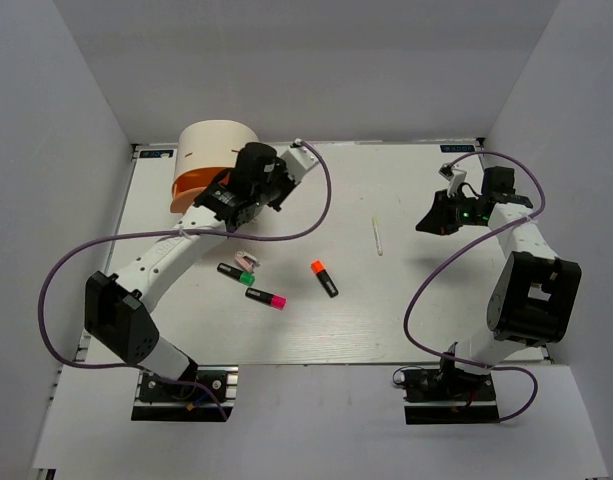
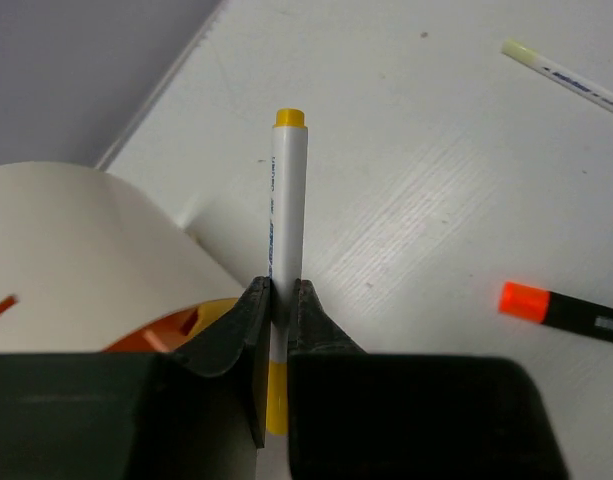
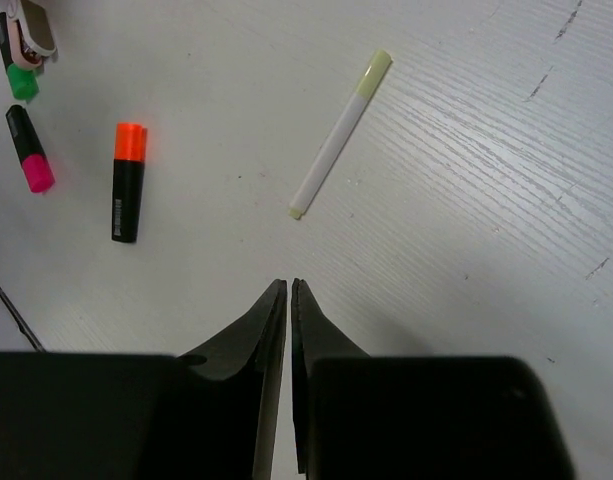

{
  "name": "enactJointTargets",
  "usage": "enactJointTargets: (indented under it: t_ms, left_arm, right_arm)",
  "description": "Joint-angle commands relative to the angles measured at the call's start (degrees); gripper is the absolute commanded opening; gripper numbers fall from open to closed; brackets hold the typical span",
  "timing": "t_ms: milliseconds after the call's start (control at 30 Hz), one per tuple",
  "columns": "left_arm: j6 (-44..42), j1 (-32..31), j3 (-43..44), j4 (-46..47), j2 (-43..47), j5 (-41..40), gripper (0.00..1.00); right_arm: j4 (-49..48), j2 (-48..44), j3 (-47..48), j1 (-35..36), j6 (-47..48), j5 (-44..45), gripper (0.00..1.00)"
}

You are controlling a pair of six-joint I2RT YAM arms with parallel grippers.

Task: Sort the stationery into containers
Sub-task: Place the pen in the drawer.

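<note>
At the left gripper (image 2: pixel 279 292): clamped tight on a white yellow-tipped pen (image 2: pixel 287 210), pinched near the rear yellow end, with most of the barrel out ahead of the fingertips. Hangs just beside the cream cylindrical unit (image 2: pixel 76 250), above a sliver of the orange drawer (image 2: pixel 176 325).

Risks a snag here — on any tilt toward the drawer, likely to knock that long overhang against the cream wall or the drawer rim and twist out of the pinch. Risks a drop outside too, if released short of the rim. Cannot tell the drawer's opening from these views.

At the right gripper (image 3: pixel 288 288): closed on nothing, hovering over bare table (image 3: pixel 466 200), near a second white pen (image 3: pixel 341 135).

Further out, loose on the table: orange highlighter (image 3: pixel 128 180), pink highlighter (image 3: pixel 31 150), green highlighter (image 3: pixel 16 62), and a tiny pink-and-white piece (image 3: pixel 34 25) just beside the green one, perhaps touching.

Plenty of open room mid-table for either arm. Tight only at the far left corner — between unit, table edge and enclosure wall (image 1: pixel 76 150).
</note>
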State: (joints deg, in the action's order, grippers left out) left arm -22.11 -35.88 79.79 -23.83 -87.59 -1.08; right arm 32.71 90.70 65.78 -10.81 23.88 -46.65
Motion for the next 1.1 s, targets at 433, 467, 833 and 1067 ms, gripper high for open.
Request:
enactJointTargets:
  t_ms: [433, 467, 833, 1067]
  left_arm:
    - [-13.92, 11.88, 3.19, -5.16, 9.80, 3.28, 0.00]
    - [-14.88, 12.84, 2.66, -5.17, 10.77, 3.28, 0.00]
    - [-26.13, 22.60, -0.51, -6.40, 12.09, 11.96, 0.00]
    - [-27.81, 27.43, -3.58, -3.94, 11.57, 18.30, 0.00]
  right_arm:
    - [-0.63, 0.27, 0.40, 1.40, 1.61, -0.98, 0.13]
    - [-0.80, 0.27, 0.40, 1.40, 1.70, -0.98, 0.13]
    - [-0.63, 0.62, 0.40, 1.49, 2.14, -1.07, 0.14]
    - [-0.45, -0.08, -0.21, 1.49, 2.05, -0.90, 0.16]
